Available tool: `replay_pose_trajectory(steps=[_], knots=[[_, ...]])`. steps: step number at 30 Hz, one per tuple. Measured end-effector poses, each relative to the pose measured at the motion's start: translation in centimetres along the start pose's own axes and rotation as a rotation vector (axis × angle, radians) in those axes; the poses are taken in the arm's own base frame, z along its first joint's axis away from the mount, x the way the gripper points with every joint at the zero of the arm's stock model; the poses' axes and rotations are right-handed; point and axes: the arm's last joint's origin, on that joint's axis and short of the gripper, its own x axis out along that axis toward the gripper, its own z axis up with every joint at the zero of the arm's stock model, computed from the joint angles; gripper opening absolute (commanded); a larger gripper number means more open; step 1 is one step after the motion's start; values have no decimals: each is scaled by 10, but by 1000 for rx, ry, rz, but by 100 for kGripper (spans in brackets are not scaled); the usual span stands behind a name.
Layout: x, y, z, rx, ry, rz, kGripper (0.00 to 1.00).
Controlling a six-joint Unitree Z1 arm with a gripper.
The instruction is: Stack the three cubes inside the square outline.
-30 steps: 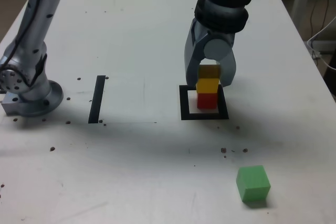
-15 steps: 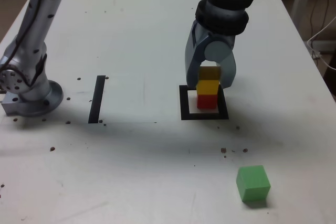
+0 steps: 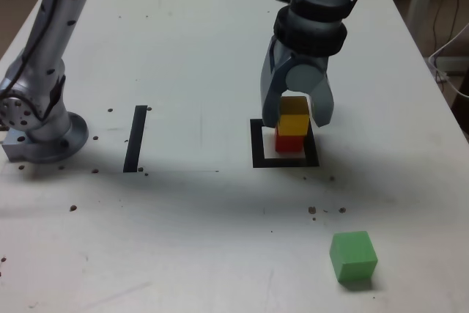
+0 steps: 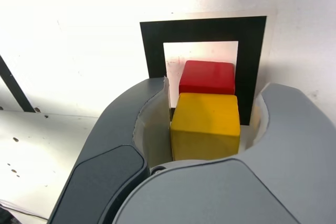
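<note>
The yellow cube (image 3: 294,124) sits on top of the red cube (image 3: 289,142), and both stand inside the square outline (image 3: 258,153). My gripper (image 3: 296,118) straddles the yellow cube with its jaws spread and a slim gap at each side, so it is open. The wrist view shows the yellow cube (image 4: 206,125) between the two grey jaws, offset a little from the red cube (image 4: 207,77) under it, with the black outline (image 4: 152,51) around them. The green cube (image 3: 353,256) lies alone near the table's front, toward the exterior view's right.
A straight black strip (image 3: 135,138) lies on the white table to the exterior view's left of the outline. The arm's base (image 3: 44,133) stands at the far left. Small dark specks dot the surface. The table's right edge (image 3: 440,93) runs close by.
The jaws have spread apart from the yellow cube, which stays resting on the red one. The gripper has shifted slightly sideways.
</note>
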Motion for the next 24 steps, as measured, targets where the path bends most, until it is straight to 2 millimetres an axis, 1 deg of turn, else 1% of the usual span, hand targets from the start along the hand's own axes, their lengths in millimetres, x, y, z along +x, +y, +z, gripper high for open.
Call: replay_pose_trajectory(steps=[6,13,17,22,24], knots=[[-2,1,-3,-3,-5,27,99],[-24,2,-26,-29,-61,104,99],[-37,-13,-33,3,-93,137,99],[-56,-45,-35,82,-124,161,99],[-60,-59,-34,116,-122,166,99]])
